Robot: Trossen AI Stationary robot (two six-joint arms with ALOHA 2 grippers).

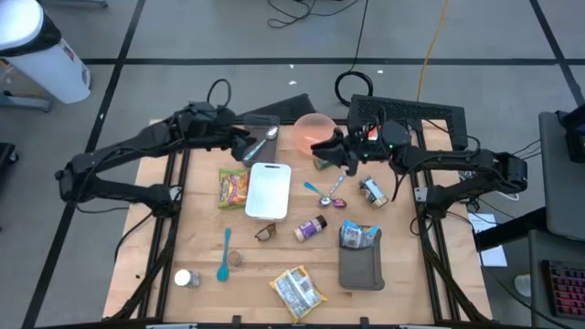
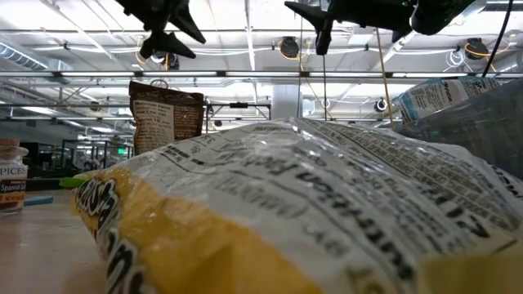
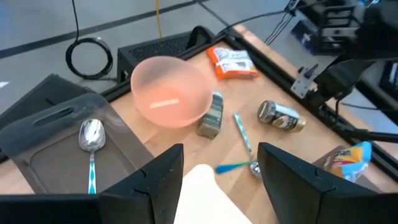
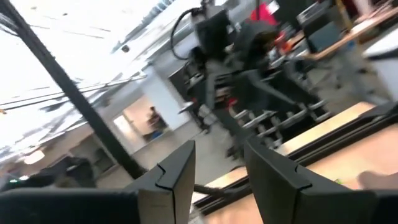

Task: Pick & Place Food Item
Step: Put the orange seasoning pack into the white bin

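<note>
Food packet [image 1: 234, 187] lies on the table [image 1: 402, 302] beside the white board [image 1: 269, 189], ungrasped; both arms hover high, left tool [image 3: 217, 168] and right tool [image 4: 217, 163] open and empty, so this looks like the approach, needing a descent next

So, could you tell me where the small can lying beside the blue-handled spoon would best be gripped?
The can lies on its side, so I would grip it across the round body near mid-length, coming straight down from above with fingers on either side of the curve. The right gripper hangs nearest.
</note>
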